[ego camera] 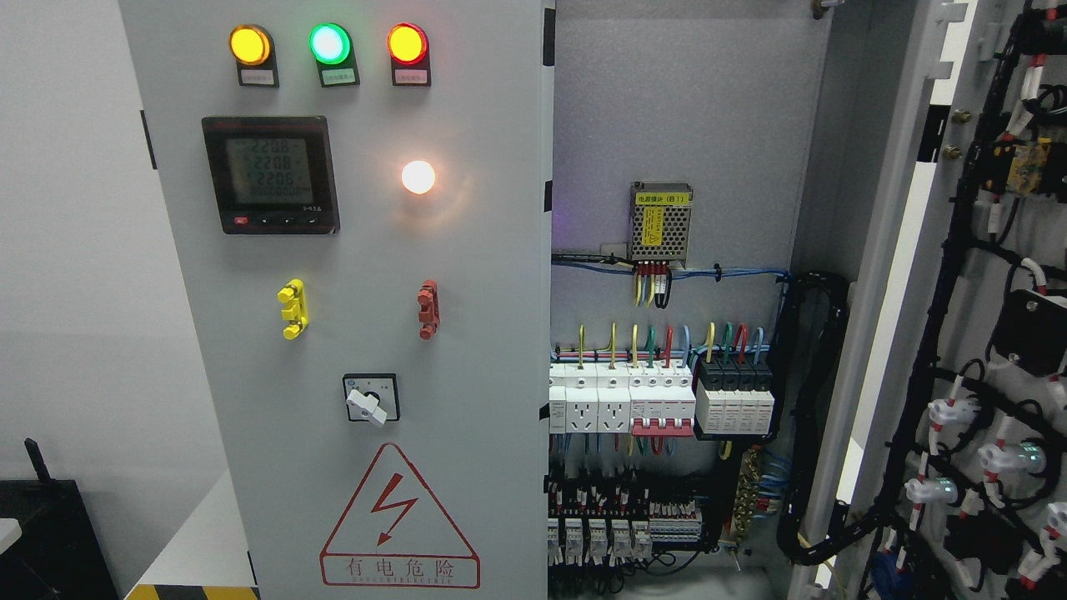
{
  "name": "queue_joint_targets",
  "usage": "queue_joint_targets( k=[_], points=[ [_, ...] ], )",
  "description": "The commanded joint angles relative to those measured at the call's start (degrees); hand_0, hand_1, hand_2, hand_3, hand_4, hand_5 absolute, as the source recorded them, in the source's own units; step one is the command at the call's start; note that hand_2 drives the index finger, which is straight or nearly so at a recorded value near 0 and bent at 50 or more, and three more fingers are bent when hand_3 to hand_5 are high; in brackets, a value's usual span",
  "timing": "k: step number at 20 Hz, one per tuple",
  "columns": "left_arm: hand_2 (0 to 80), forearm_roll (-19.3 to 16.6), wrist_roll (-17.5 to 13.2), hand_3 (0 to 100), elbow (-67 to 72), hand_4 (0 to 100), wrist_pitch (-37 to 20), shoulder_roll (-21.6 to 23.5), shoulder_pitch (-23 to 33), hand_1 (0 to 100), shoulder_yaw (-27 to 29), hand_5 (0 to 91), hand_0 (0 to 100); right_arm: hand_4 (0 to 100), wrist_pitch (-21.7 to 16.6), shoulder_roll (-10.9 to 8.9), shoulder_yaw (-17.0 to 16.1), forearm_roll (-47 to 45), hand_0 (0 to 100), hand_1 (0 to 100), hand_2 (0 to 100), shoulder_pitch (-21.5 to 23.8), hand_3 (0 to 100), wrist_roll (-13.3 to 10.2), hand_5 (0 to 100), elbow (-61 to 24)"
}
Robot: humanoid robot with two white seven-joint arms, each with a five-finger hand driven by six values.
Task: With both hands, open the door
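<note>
A grey electrical cabinet fills the head view. Its left door is closed and carries four lit lamps, a digital meter, a yellow handle, a red handle, a rotary switch and a red warning triangle. The right door stands swung wide open, its wired inner face showing. Inside the cabinet are breakers, sockets and coloured wires. Neither of my hands nor arms shows anywhere.
A thick black cable loom runs from the cabinet interior to the open door. A white wall lies to the left. A dark object sits at the lower left, beside a surface with a yellow-black striped edge.
</note>
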Motion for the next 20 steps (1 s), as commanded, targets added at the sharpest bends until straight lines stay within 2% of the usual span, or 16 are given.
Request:
queue_joint_targets(
  k=[1,3,7,13,17,19,20],
  points=[
    [0.0,0.9,-0.1,0,0.8,0,-0.1,-0.5,0.0,39,-0.5,0.0,12,0,0.1,-2.04,0.8,-0.1,12,39,0,-9.3,0,0.0,0,-17.5],
    [0.0,0.9,-0.1,0,0.4,0,-0.1,-0.5,-0.1,39,-0.4,0.0,12,0,1.2,-2.39,1.0,0.0,12,39,0,-13.8,0,0.0,0,-17.5],
    [0.0,0.9,-0.2,0,0.2,0,-0.1,-0.4,-0.7,39,-0.4,0.0,12,0,8.2,-2.48,1.5,-0.1,12,39,0,-23.4,0,0.0,0,-17.5],
    [0.0,0.9,-0.2,0,0.6,0,-0.1,-0.4,-0.7,39,-0.4,0.0,12,0,23.5,-1.6,5.2,-0.6,12,39,0,-37.4,0,0.0,0,-16.3],
    [0.0,0.9,-0.2,0,0.6,0,-0.1,-0.4,-0.7,39,-0.4,0.0,12,0,33.4,2.96,5.8,-1.6,12,39,0,-43.4,0,0.0,0,-12.1],
    [0.0,0.9,-0.2,0,0.6,0,-0.1,-0.4,-0.7,39,-0.4,0.0,12,0,40.6,4.63,5.7,-6.4,12,39,0,-45.7,0,0.0,0,-10.8],
    [0.0,0.9,-0.2,0,0.6,0,-0.1,-0.4,-0.7,39,-0.4,0.0,12,0,42.0,5.25,5.7,-8.9,12,39,0,-46.9,0,0.0,0,-9.5]
  ],
)
